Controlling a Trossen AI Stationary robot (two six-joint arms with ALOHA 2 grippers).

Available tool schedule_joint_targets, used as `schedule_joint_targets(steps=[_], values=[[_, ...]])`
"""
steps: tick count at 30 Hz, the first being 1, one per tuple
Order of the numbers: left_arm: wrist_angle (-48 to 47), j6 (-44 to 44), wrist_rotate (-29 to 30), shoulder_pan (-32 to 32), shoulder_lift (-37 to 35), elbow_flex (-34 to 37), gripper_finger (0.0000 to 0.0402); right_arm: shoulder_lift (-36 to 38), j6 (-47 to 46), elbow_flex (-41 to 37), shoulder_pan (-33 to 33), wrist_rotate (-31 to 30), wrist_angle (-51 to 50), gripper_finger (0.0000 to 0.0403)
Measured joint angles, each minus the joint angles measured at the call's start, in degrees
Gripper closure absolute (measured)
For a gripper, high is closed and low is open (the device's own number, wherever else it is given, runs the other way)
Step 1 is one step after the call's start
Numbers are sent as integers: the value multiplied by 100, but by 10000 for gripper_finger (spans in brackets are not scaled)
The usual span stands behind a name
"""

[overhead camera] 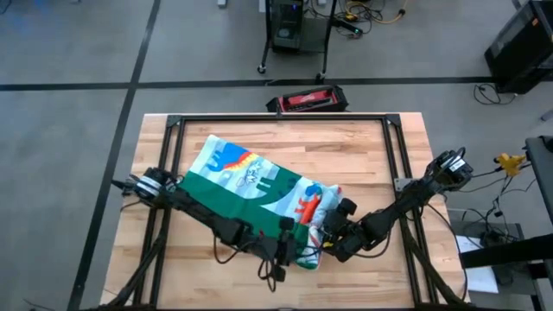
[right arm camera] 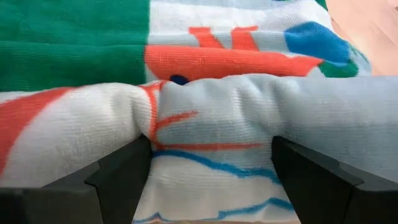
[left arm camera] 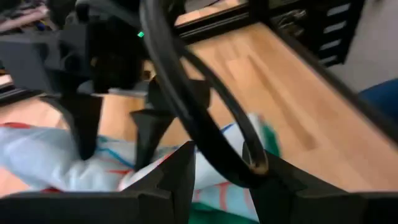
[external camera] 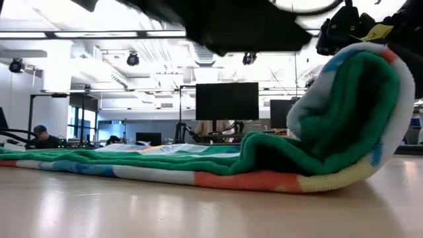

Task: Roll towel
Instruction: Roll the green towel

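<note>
High view: the soft dinosaur-printed towel with pale stripes and a solid green back [overhead camera: 251, 194] lies slantwise on the wooden tabletop [overhead camera: 363, 155], its near end already curled into a fat roll by the two dark arms. The right pincer [overhead camera: 333, 235] sits at that rolled end; in its wrist view its fingers [right arm camera: 124, 177] stand wide with a thick bulge of cloth between them, pressing on both sides. The left pincer [overhead camera: 289, 249] is just beside it at the same end, fingers [left arm camera: 168, 186] partly apart over the cloth; I cannot tell if it grips anything.

To roll well, I judge both pincers should turn the roll together and evenly, keeping it tight so the loose loop seen in the low view [external camera: 350, 112] does not slump or skew.

No containers show on the tabletop.
</note>
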State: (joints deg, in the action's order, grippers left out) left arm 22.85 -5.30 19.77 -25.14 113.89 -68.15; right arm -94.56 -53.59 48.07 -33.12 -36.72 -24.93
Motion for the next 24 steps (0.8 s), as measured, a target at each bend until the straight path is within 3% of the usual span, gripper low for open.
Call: schedule_joint_targets(steps=[7, 12, 17, 21, 24], values=[[1198, -56, -508, 394, 475, 224, 283, 0, 3, 0, 0, 34, 31, 93], [2103, -18, -1250, 495, 493, 270, 283, -2, -12, -4, -2, 50, 89, 90], [2177, -19, -1396, 522, 567, 256, 283, -4, 12, -9, 14, 65, 142, 90], [2927, 96, -1631, 547, 1186, 109, 283, -5, 84, -10, 19, 118, 121, 91], [2732, 157, -1716, 568, 1424, -78, 283, -4, 19, -14, 19, 143, 171, 89]])
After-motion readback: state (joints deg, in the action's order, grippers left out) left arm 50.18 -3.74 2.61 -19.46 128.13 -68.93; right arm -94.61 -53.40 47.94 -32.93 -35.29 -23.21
